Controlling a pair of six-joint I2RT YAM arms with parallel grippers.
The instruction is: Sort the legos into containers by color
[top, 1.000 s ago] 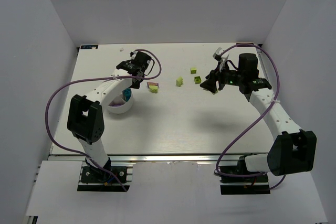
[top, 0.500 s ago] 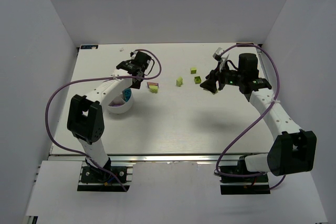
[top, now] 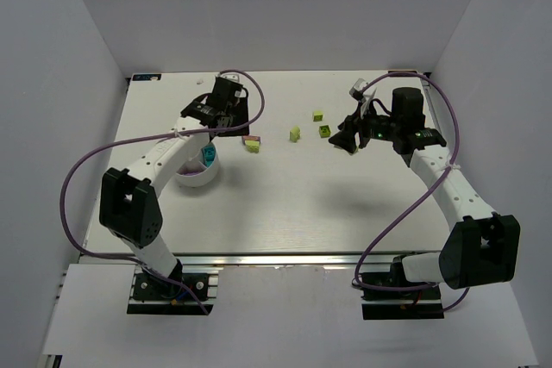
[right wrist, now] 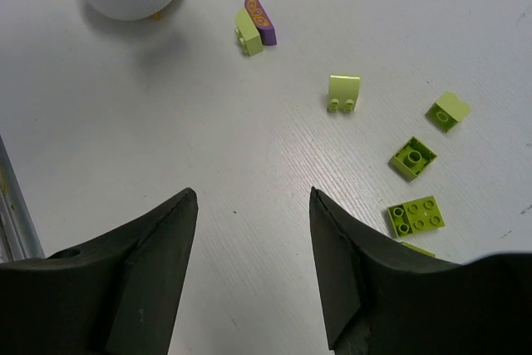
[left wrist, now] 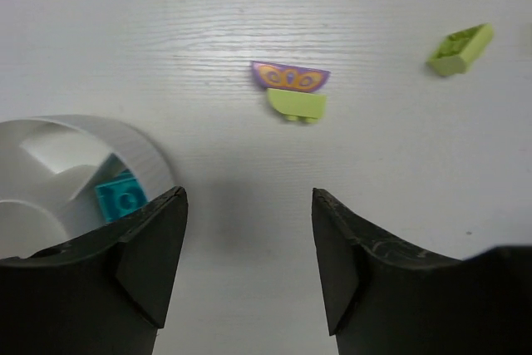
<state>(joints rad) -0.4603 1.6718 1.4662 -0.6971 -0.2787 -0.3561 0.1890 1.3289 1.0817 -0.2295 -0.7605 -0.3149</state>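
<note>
The left hand [left wrist: 249, 204] is open and empty, beside the white dish [left wrist: 133, 137] with a teal lego [left wrist: 120, 199] inside. The right hand [right wrist: 253, 199] is open too, near lime legos [right wrist: 412, 158] on the table [left wrist: 249, 6]. A purple piece [left wrist: 290, 76] with orange drawings touches a lime lego [left wrist: 297, 105].

Lab — white-walled test booth [top: 78, 58]

dish [top: 193, 184] left | stacked pair [top: 252, 143] right of dish | loose bricks [top: 295, 134] further right
</note>
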